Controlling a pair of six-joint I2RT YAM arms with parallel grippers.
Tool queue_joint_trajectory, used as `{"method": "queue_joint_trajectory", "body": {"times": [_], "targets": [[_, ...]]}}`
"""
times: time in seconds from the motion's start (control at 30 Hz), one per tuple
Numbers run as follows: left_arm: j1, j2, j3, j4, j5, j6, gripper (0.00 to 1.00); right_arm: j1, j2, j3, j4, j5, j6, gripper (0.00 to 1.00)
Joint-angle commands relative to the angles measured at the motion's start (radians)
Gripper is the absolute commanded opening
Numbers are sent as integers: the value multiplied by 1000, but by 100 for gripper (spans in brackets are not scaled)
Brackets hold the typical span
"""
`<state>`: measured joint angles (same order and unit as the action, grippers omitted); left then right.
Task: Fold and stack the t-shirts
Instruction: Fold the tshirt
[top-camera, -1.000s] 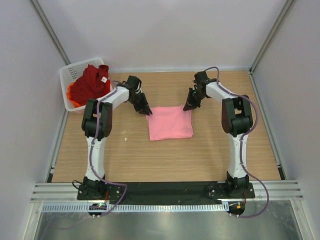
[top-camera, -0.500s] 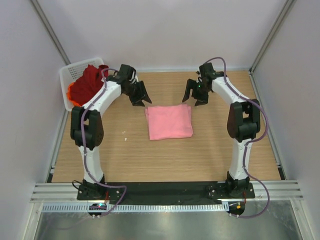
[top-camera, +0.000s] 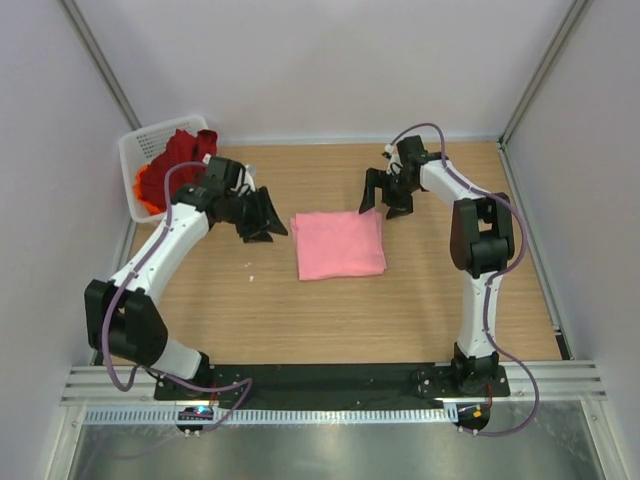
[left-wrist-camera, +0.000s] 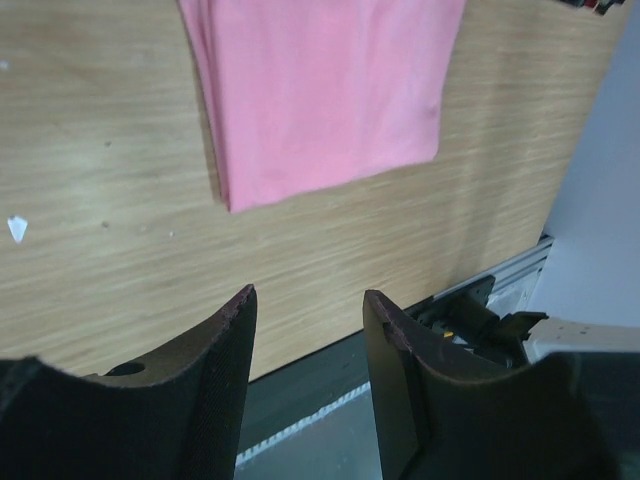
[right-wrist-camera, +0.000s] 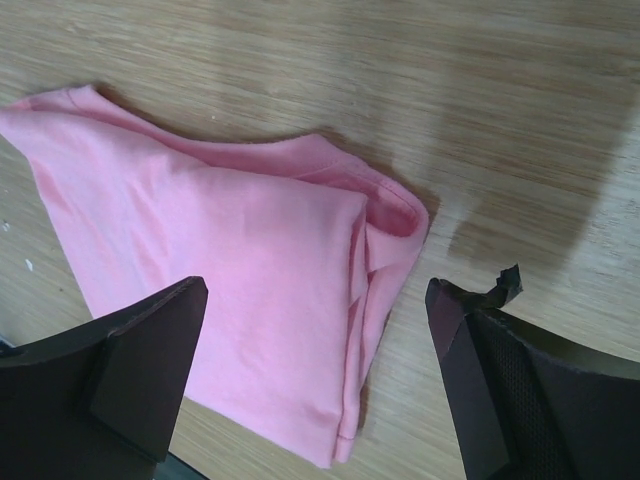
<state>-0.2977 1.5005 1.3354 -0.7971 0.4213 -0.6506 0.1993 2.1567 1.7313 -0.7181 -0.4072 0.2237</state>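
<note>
Where the table's far left corner meets the wall, a white mesh basket (top-camera: 140, 140) holds the dark red t-shirt (top-camera: 180, 165). Its small white tag (top-camera: 207, 158) shows, and it is heaped over the orange t-shirt (top-camera: 143, 188). To the right of the basket hangs the left gripper (top-camera: 272, 225), jaws partly apart with nothing between them. Its tips aim at the folded light pink t-shirt (top-camera: 338, 243), near the shirt's left edge but clear of it. That shirt lies flat, a neat rectangle in the middle of the wooden table (top-camera: 450, 300). Over its far right corner sits the right gripper (top-camera: 383, 207), jaws spread wide and empty.

Only the overhead view takes in the basket and the two other shirts. The left wrist view shows the stacked fold layers along one edge of the pink shirt and a tiny white scrap (left-wrist-camera: 15, 228) on the wood. The right wrist view shows the hemmed corner (right-wrist-camera: 395, 215), slightly bunched, lying between that gripper's fingers.
</note>
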Motion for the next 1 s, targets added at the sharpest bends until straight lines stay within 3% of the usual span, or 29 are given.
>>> {"method": "queue_joint_trajectory", "body": {"times": [0.0,0.4,0.67,0.7,0.9,0.97], "targets": [[5,-103,-70,-21,36,-10,49,3,12,34,14,-9,-61,99],[5,-161,-81,-30,46,-34,49,41,6,-108,87,-90,-17,89],[6,-143,-73,-14,56,-43,50,54,9,-151,163,-90,46,73],[5,-141,-74,-13,56,-43,49,52,9,-150,166,-85,54,69],[5,-137,-82,-5,50,-47,49,52,-20,-96,97,28,45,1],[5,-140,-90,9,50,-55,49,52,-6,-12,-22,141,16,1]]}}
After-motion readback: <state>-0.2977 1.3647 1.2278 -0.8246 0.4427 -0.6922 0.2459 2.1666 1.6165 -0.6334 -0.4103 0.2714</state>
